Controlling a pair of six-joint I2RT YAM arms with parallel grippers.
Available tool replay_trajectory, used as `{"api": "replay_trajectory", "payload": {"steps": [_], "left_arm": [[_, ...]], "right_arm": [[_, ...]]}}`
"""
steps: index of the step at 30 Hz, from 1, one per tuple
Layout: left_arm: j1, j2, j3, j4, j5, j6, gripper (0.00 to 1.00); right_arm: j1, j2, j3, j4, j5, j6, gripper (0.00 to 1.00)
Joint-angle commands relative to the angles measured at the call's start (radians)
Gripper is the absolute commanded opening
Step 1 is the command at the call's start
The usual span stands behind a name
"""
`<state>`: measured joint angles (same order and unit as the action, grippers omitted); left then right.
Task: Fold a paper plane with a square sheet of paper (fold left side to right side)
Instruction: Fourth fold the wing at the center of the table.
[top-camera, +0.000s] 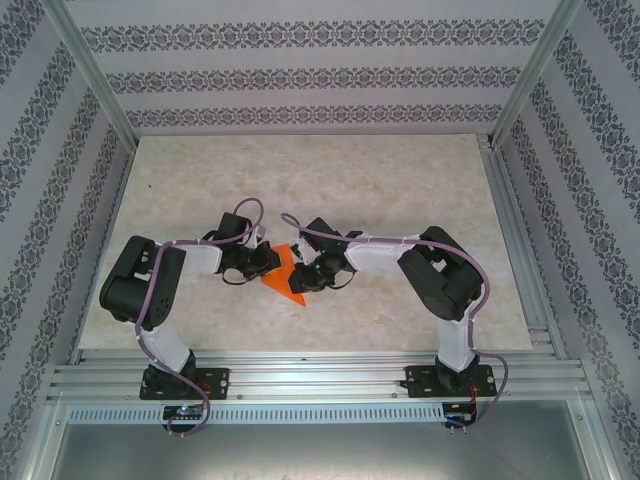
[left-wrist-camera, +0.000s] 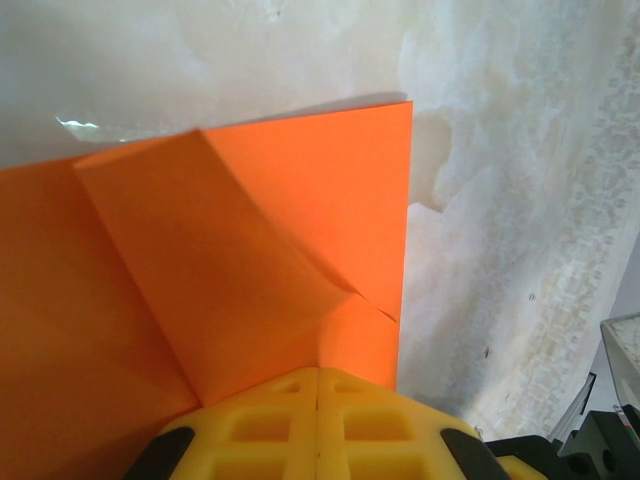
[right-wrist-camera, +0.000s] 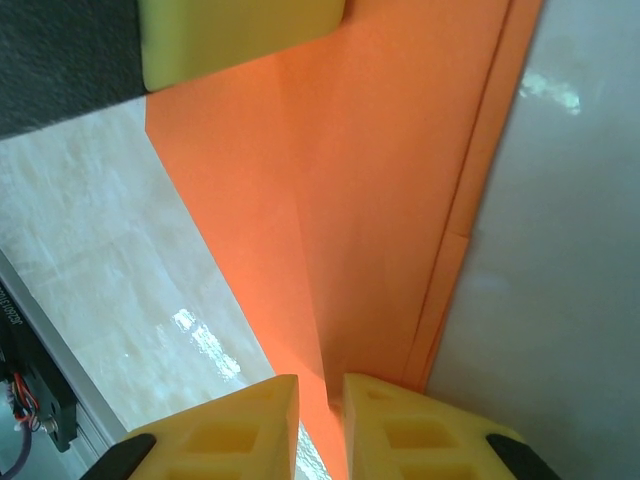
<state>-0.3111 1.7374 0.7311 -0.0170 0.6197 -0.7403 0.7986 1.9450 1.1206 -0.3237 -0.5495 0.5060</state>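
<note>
We see the left tool pressed together, pinching the near edge of the orange sheet; creased flaps of the sheet spread ahead of its fingertips; the right tool is closing on the sheet's folded layers in the narrow gap between its fingers; the sheet sits between both tools, over the pale surface.

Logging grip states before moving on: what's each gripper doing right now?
Left gripper: closed, apparently pinching the orange paper.
Right gripper: closing on the same paper, sheet between its fingers.
</note>
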Motion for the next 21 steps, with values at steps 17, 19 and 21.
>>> {"api": "replay_trajectory", "payload": {"steps": [17,19,21], "left_arm": [[-0.016,0.007,-0.024,-0.119,-0.109,0.035,0.04],[-0.015,0.008,-0.027,-0.116,-0.109,0.035,0.04],[-0.015,0.008,-0.027,-0.115,-0.109,0.035,0.04]], "right_arm": [[0.010,-0.080,0.046,-0.033,-0.008,-0.003,0.13],[0.014,-0.040,0.081,-0.030,-0.011,-0.005,0.12],[0.018,0.004,0.111,-0.036,-0.010,-0.013,0.11]]}}
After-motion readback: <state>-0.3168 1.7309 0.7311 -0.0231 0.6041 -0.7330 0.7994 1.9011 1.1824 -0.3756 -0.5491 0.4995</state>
